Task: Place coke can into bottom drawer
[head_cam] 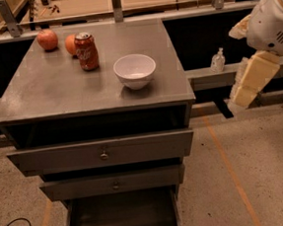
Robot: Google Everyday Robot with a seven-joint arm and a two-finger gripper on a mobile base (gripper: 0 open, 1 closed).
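Presently, the small red cylindrical coke can [86, 51] with white script and a silver top is standing upright, long axis vertical, at the back left of the flat grey metal cabinet top [46, 93]. It is standing just beside a round orange-red fruit [70, 44], with a second round fruit [47, 39] lying further left. The cream-coloured gripper [250, 78] is hanging off the cabinet's right side, well apart from the can, which is lying to its left and further back; clenched or released, I cannot tell, though it is not holding the can. A white round bowl [135, 70] is sitting between them, so a reach is likely needing to pass over or behind it. The dark grey bottom drawer [123, 218] is standing pulled open at the foot, below two knobbed drawers, offering open room from above.
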